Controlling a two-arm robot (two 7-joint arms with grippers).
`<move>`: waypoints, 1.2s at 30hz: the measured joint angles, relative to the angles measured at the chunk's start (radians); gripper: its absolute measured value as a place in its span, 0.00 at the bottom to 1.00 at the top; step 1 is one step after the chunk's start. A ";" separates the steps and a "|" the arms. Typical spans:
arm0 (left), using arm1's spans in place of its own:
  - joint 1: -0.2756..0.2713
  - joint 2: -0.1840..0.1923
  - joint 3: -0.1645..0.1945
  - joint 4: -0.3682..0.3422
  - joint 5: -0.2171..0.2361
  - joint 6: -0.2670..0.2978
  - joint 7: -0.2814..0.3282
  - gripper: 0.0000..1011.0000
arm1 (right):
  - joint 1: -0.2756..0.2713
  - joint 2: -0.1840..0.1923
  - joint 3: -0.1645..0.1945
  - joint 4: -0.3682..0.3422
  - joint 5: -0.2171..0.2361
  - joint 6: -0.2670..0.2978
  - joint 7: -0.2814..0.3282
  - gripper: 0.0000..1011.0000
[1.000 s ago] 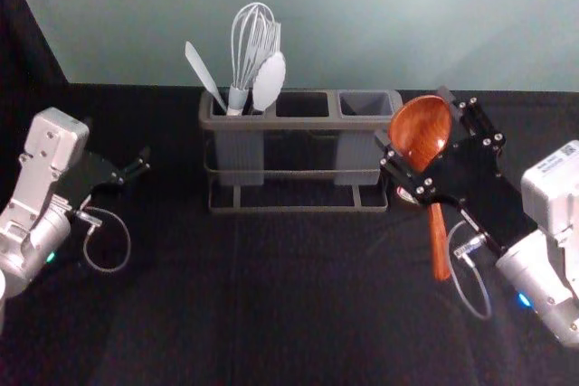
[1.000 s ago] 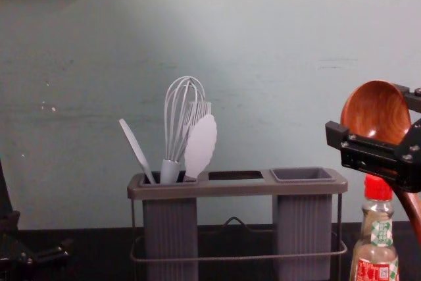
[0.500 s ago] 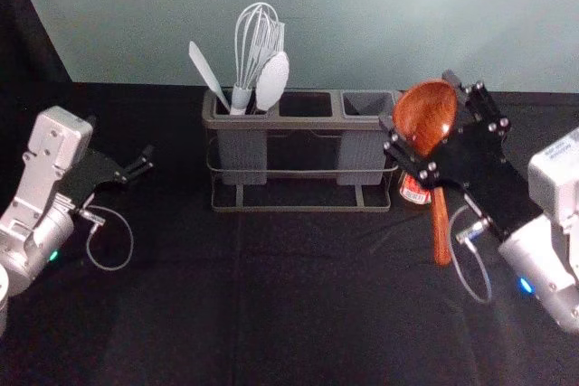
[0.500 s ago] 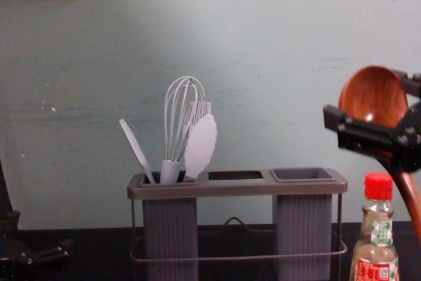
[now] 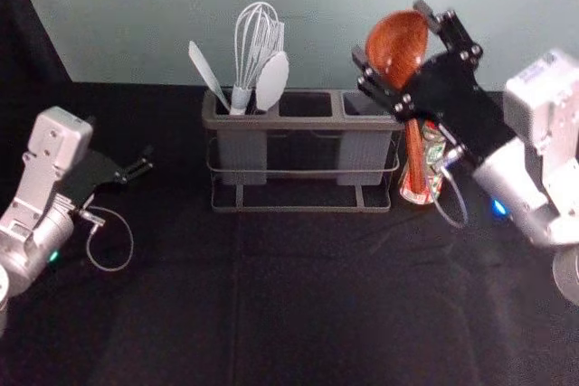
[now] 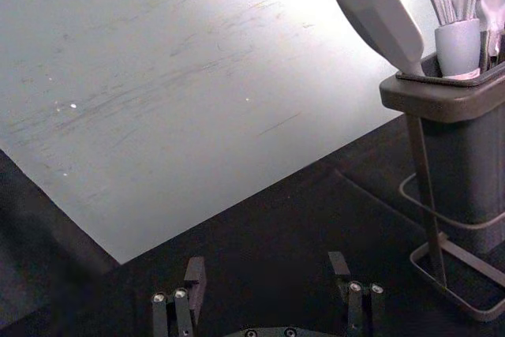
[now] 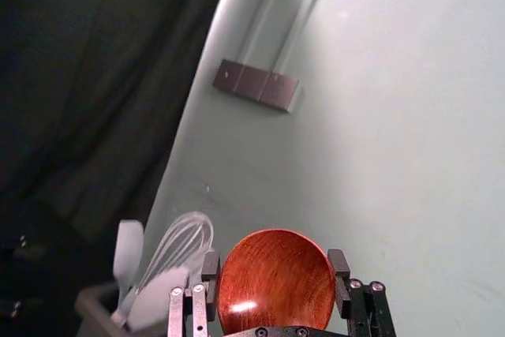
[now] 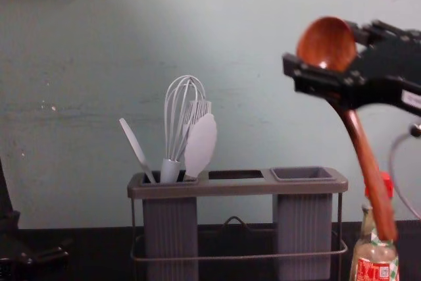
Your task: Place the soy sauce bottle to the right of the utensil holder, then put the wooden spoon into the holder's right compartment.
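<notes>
Spoon of reddish wood (image 5: 394,47) hangs by its bowl in the half-open black right gripper (image 5: 390,32), above the grey utensil holder's (image 8: 237,189) right end, near the red-capped glass bottle (image 8: 370,258); black left gripper (image 5: 119,140) gapes empty, far left.

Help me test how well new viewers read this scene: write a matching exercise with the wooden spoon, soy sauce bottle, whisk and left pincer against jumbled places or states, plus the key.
Things
1. Wooden spoon
2. Soy sauce bottle
3. Whisk
4. Left pincer

Places or states
A. Standing right of the utensil holder
B. Open, nothing between its fingers
C. In the holder's left compartment
D. Raised, gripped by the right pincer

Pairs: 1-D, 2-A, 3-C, 4-B
</notes>
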 joint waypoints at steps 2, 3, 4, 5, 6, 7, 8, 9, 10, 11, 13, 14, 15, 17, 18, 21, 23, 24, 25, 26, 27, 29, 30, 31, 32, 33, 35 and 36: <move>0.000 0.000 0.000 0.000 0.000 0.000 0.000 1.00 | 0.046 -0.003 -0.011 0.032 0.011 -0.012 0.013 0.83; 0.000 0.000 0.000 0.000 0.000 0.000 0.000 1.00 | 0.078 -0.006 -0.019 0.056 0.017 -0.017 0.022 0.83; 0.000 0.000 0.000 0.000 0.000 0.000 0.000 1.00 | 0.093 -0.007 -0.023 0.066 0.019 -0.021 0.026 0.83; 0.000 0.000 0.000 0.000 0.000 0.000 0.000 1.00 | 0.108 -0.008 -0.027 0.078 0.021 -0.025 0.029 0.83; 0.000 0.000 0.000 0.000 0.000 0.000 0.000 1.00 | 0.121 -0.010 -0.030 0.089 0.024 -0.029 0.031 0.83; 0.000 0.000 0.000 0.000 0.000 0.000 0.000 1.00 | 0.145 -0.013 -0.036 0.108 0.029 -0.038 0.037 0.83; 0.000 0.000 0.000 0.000 0.000 0.000 0.000 1.00 | 0.157 -0.015 -0.039 0.118 0.031 -0.043 0.037 0.83; 0.000 0.000 0.000 0.000 0.000 0.000 0.000 1.00 | 0.170 -0.017 -0.042 0.131 0.034 -0.048 0.038 0.83; 0.000 0.000 0.000 0.000 0.000 0.000 0.000 1.00 | 0.192 -0.022 -0.049 0.150 0.037 -0.059 0.043 0.83; 0.000 0.000 0.000 0.000 0.000 0.000 0.000 1.00 | 0.203 -0.024 -0.052 0.161 0.040 -0.065 0.043 0.83; 0.000 0.000 0.000 0.000 0.000 0.000 0.000 1.00 | 0.232 -0.032 -0.059 0.192 0.047 -0.085 0.045 0.83; 0.000 0.000 0.000 0.000 0.000 0.000 0.000 1.00 | 0.232 -0.032 -0.059 0.192 0.047 -0.085 0.045 0.83; 0.000 0.000 0.000 0.000 0.000 0.000 0.000 1.00 | 0.251 -0.038 -0.064 0.216 0.049 -0.099 0.046 0.83; 0.000 0.000 0.000 0.000 0.000 0.000 0.000 1.00 | 0.268 -0.044 -0.069 0.237 0.052 -0.115 0.047 0.83; 0.000 0.000 0.000 0.000 0.000 0.000 0.000 1.00 | 0.282 -0.048 -0.073 0.256 0.054 -0.130 0.047 0.83; 0.000 0.000 0.000 0.000 0.000 0.000 0.000 1.00 | 0.311 -0.059 -0.080 0.298 0.057 -0.167 0.049 0.83; 0.000 0.000 0.000 0.000 0.000 0.000 0.000 1.00 | 0.328 -0.065 -0.084 0.328 0.057 -0.193 0.049 0.83; 0.000 0.000 0.000 0.000 0.000 0.000 0.000 1.00 | 0.333 -0.068 -0.085 0.338 0.058 -0.205 0.050 0.83; 0.000 0.000 0.000 0.000 0.000 0.000 0.000 1.00 | 0.338 -0.072 -0.086 0.348 0.060 -0.217 0.049 0.83; 0.000 0.000 0.000 0.000 0.000 0.000 0.000 1.00 | 0.345 -0.078 -0.086 0.368 0.063 -0.238 0.049 0.83; 0.000 0.000 0.000 0.000 0.000 0.000 0.000 1.00 | 0.349 -0.082 -0.086 0.378 0.065 -0.249 0.049 0.83; 0.000 0.000 0.000 0.000 0.000 0.000 0.000 1.00 | 0.356 -0.094 -0.085 0.410 0.073 -0.289 0.047 0.83; 0.000 0.000 0.000 0.000 0.000 0.000 0.000 1.00 | 0.358 -0.098 -0.084 0.421 0.076 -0.303 0.047 0.83; 0.000 0.000 0.000 0.000 0.000 0.000 0.000 1.00 | 0.360 -0.102 -0.082 0.432 0.080 -0.318 0.046 0.83; 0.000 0.000 0.000 0.000 0.000 0.000 0.000 1.00 | 0.361 -0.106 -0.080 0.443 0.083 -0.332 0.046 0.83; 0.000 0.000 0.000 0.000 0.000 0.000 0.000 1.00 | 0.361 -0.110 -0.079 0.454 0.086 -0.347 0.046 0.83; 0.000 0.000 0.000 0.000 0.000 0.000 0.000 1.00 | 0.363 -0.125 -0.072 0.495 0.095 -0.400 0.048 0.83; 0.000 0.000 0.000 0.000 0.000 0.000 0.000 1.00 | 0.363 -0.125 -0.072 0.495 0.095 -0.400 0.048 0.83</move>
